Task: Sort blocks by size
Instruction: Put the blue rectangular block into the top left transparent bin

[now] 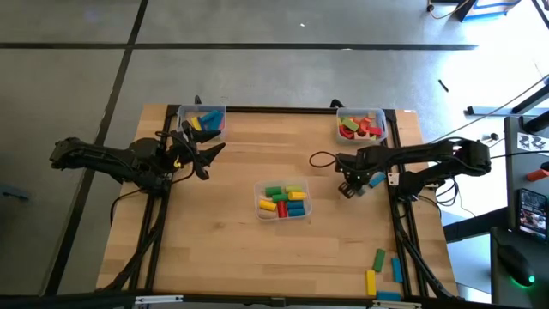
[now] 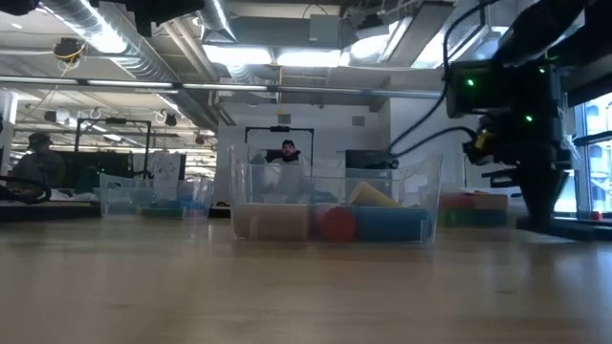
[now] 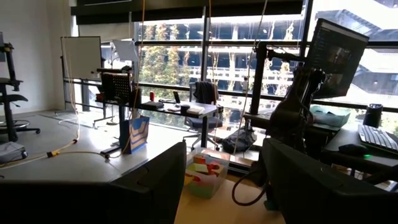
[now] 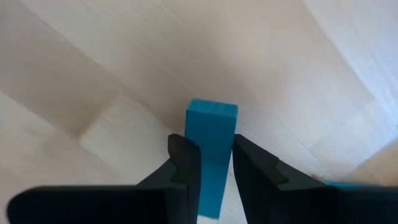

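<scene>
My right gripper [image 4: 215, 163] stands over the table's right middle [image 1: 347, 187], shut on a blue bar block [image 4: 211, 134]. My left gripper [image 1: 208, 160] is open and empty, held level just in front of the far-left clear bin [image 1: 203, 122], which holds blue and yellow blocks. The far-right bin [image 1: 362, 125] holds red, green and orange blocks. The middle bin [image 1: 283, 200] holds short green, yellow, red and blue stubs. Several loose blocks, among them a green one [image 1: 378, 257], a yellow one [image 1: 371, 281] and a blue one [image 1: 396, 269], lie on the table near the front right. My right gripper pinches the blue bar by its two long sides [image 4: 210, 168] between its two fingers. The fingers come from above, pointing down, and lie along the bar. The bar's free end [image 4: 212, 109] sticks out past the fingertips toward the table; whether it touches the wood I cannot tell.
Bare wood [image 1: 214, 240] lies between the middle bin and the front edge. In the low view the middle bin [image 2: 335, 205] stands at the centre, and my right arm [image 2: 535, 143] comes down at the right. A black cable loop [image 1: 322, 160] lies near my right gripper.
</scene>
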Robot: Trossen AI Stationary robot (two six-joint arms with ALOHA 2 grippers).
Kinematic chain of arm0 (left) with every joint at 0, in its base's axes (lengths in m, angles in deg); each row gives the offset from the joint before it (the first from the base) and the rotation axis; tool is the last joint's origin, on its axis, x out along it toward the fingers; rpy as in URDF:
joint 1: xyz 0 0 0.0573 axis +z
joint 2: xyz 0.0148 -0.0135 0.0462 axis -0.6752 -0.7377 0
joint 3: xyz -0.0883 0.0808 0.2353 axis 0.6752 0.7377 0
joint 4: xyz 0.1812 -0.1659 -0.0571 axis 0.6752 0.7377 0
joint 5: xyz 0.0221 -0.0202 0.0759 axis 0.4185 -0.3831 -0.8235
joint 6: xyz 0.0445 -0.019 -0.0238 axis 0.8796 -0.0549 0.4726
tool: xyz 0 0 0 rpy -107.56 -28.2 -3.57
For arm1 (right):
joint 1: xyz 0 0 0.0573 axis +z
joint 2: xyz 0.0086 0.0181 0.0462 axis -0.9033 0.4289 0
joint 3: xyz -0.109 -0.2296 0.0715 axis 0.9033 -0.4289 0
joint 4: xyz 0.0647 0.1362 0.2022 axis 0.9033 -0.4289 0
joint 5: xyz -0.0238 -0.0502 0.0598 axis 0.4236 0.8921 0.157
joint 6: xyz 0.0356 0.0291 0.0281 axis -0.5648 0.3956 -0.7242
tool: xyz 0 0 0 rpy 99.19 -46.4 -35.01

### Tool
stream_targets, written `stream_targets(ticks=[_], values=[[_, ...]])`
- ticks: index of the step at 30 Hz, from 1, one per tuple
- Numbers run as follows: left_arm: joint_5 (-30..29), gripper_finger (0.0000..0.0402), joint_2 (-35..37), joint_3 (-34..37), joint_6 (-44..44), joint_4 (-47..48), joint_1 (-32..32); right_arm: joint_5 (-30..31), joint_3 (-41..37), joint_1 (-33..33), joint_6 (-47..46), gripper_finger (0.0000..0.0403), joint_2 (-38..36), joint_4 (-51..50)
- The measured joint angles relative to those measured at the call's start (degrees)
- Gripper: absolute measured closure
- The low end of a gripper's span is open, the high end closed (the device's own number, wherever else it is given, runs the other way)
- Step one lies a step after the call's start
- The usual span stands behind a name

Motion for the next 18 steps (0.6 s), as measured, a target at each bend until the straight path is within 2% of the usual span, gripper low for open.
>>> stream_targets(ticks=[6, 13, 18], values=[[0.02, 0.0192, 0.00, 0.00, 0.07, 0.00, 0.00, -0.01, 4.06, 0.00, 0.80, 0.0316, 0.00, 0.10], [0.02, 0.0192, 0.00, 0.00, 0.07, 0.00, 0.00, -1.00, 4.71, 0.00, -1.00, 0.0313, -0.02, -0.06], [0.02, 0.0192, 0.00, 0.00, 0.07, 0.00, 0.02, -0.78, 4.07, 0.78, -3.65, 0.0268, -0.04, 0.94]])
